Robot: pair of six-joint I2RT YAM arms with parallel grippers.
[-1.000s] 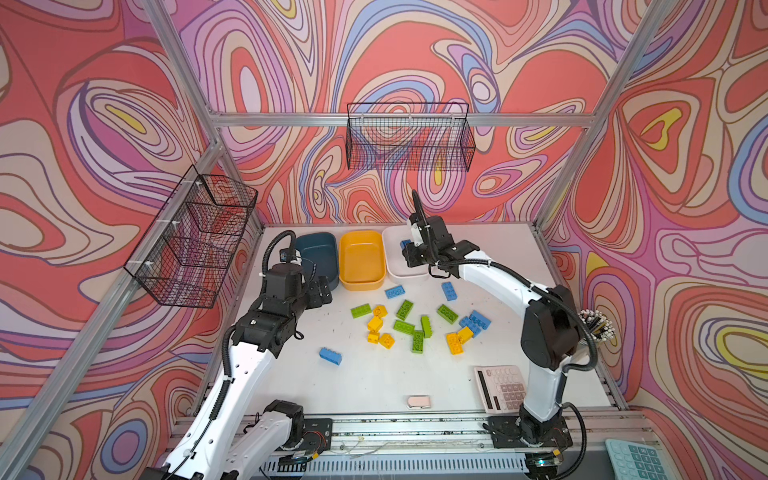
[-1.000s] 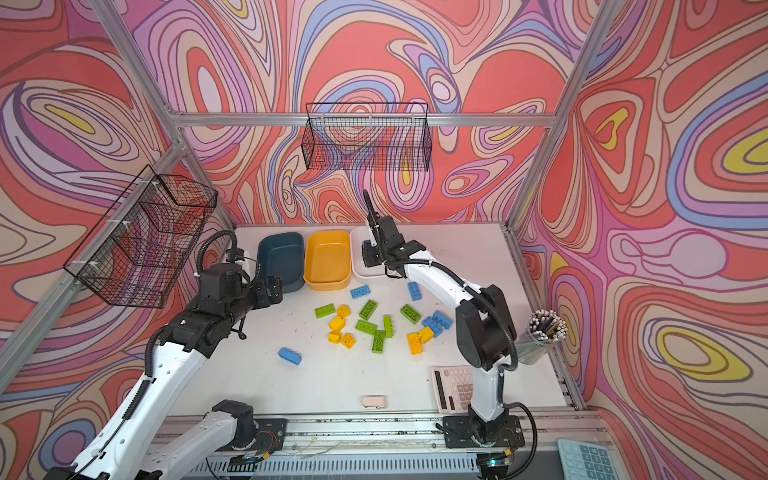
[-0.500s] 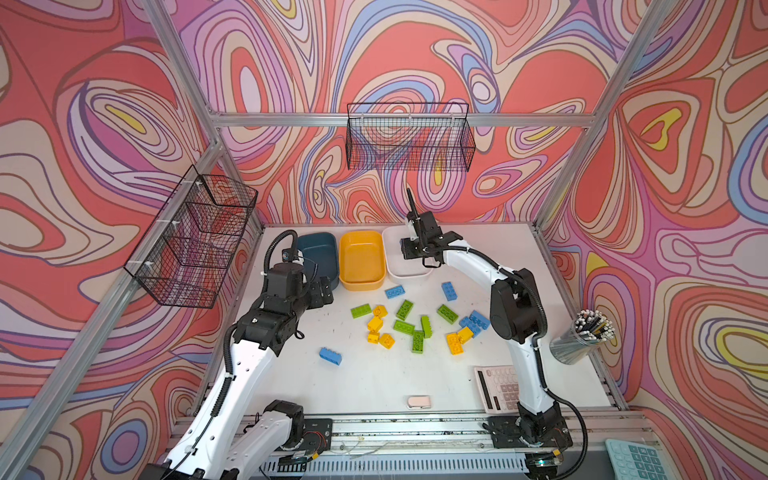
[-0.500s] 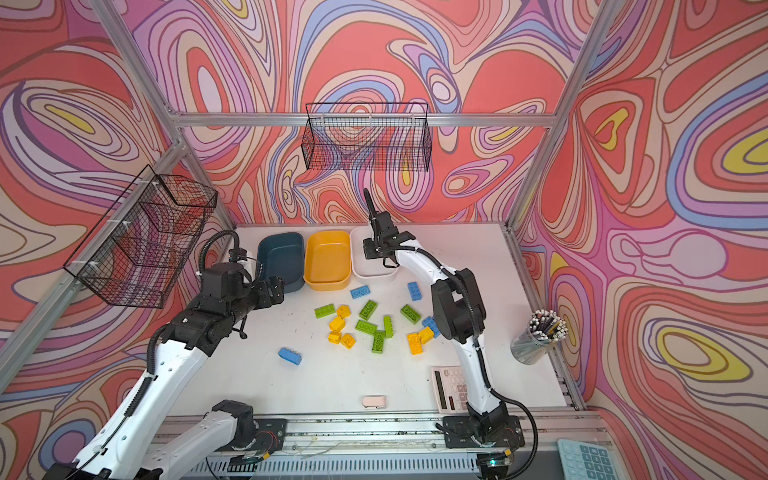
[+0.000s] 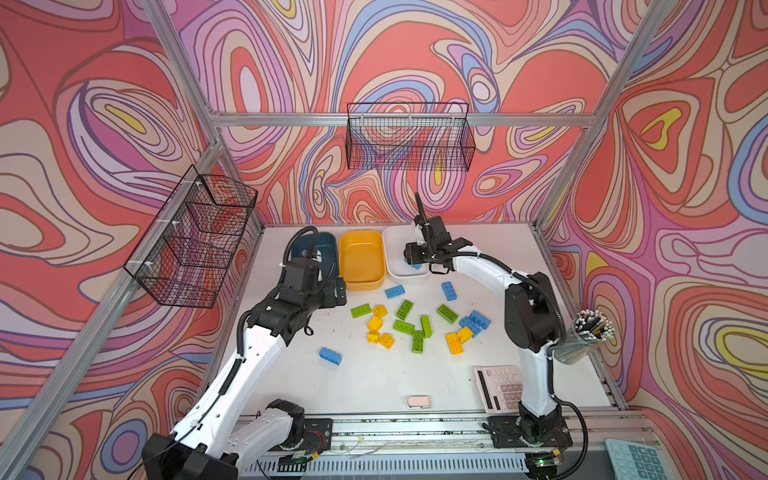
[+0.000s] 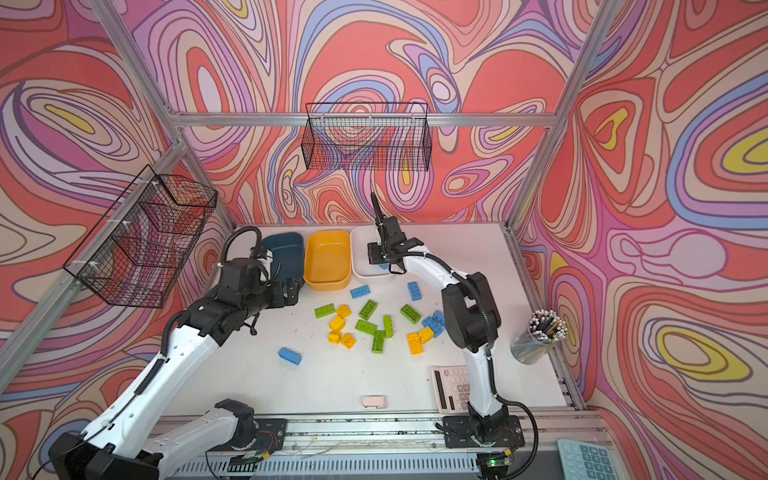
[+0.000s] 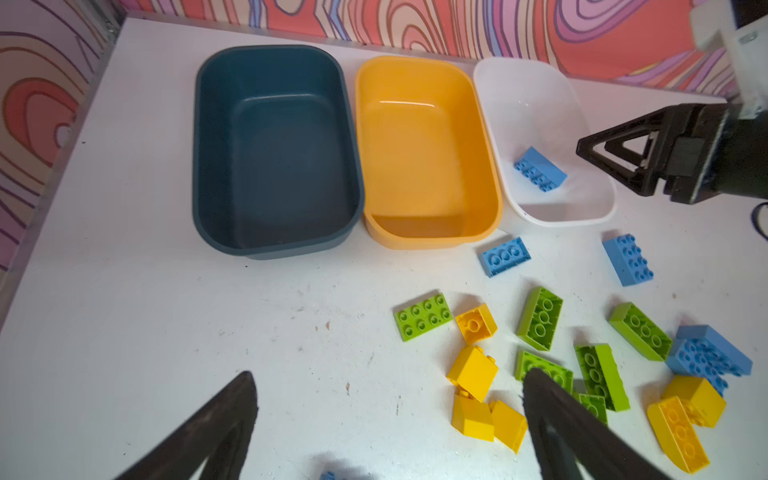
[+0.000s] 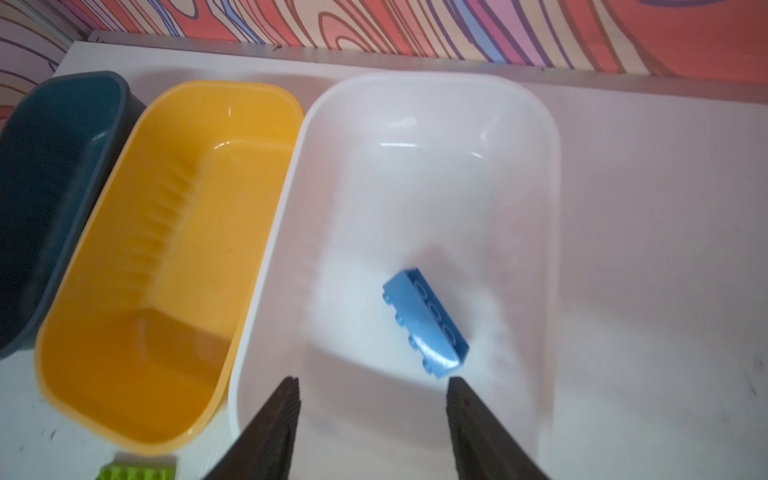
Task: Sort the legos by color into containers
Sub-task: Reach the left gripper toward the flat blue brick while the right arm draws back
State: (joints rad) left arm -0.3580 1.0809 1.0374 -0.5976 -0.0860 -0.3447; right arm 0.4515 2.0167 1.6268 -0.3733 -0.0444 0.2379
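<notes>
The right jaws stand apart, gripping nothing, above the white tub (image 8: pixel 415 187); a blue brick (image 8: pixel 426 322) lies tilted on its floor just below. The left jaws gape wide over bare bench (image 7: pixel 166 311) beside the yellow bricks (image 7: pixel 473 374) and green bricks (image 7: pixel 540 318). Likely next: the loose blue brick (image 5: pixel 449 290) just outside the white tub, long axis running away from it, nearer the right arm (image 5: pixel 482 266), unobstructed.

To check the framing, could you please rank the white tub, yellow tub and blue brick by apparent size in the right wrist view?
1. white tub (nearest the camera, so its lead is unsure)
2. yellow tub
3. blue brick, clearly smallest
</notes>
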